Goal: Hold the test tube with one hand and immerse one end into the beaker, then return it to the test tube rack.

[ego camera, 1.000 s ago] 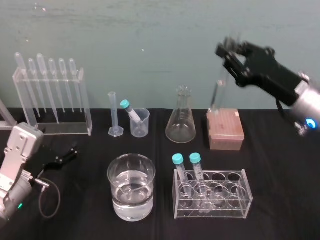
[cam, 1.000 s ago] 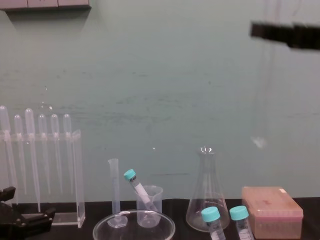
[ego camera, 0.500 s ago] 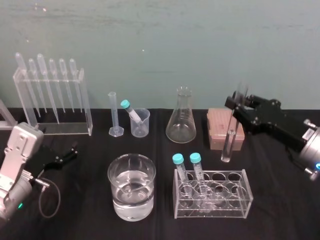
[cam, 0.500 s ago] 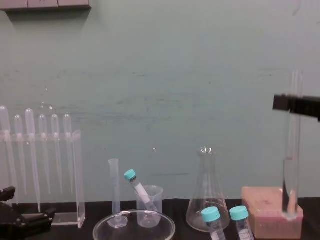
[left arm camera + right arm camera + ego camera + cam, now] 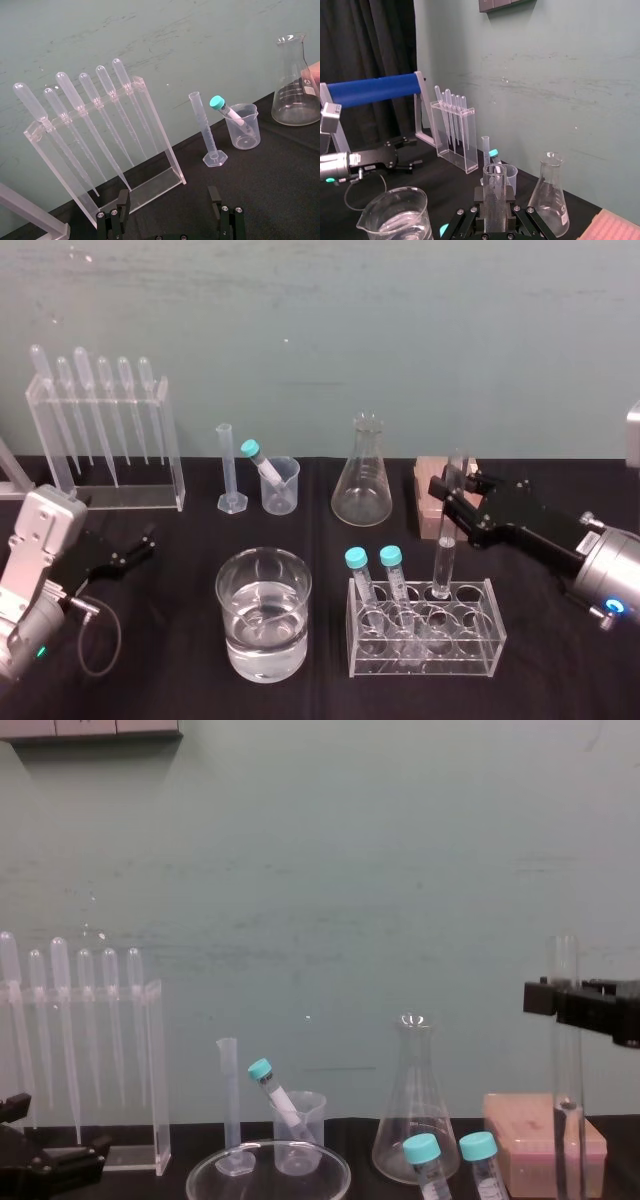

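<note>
Moving tube: right gripper (image 5: 455, 505) pinches the tube (image 5: 446, 540) on its upper part, upright, well right of the beaker (image 5: 263, 612). Low end is at the clear rack (image 5: 470, 640); cannot tell if it is in a hole.
Path to beaker: judged, lift over the capped tubes (image 5: 372, 575), hold vertical, lower inside the rim, dip 1 end only.
Rack (image 5: 428, 505): clear plastic, right of the beaker.
Glass: tube slim, smooth, likely slippery; beaker wide, round, part full.
Left gripper (image 5: 135, 548): spread, parked left of the beaker.

The test tube rack (image 5: 427, 502) stands right of the flask (image 5: 361, 485).
</note>
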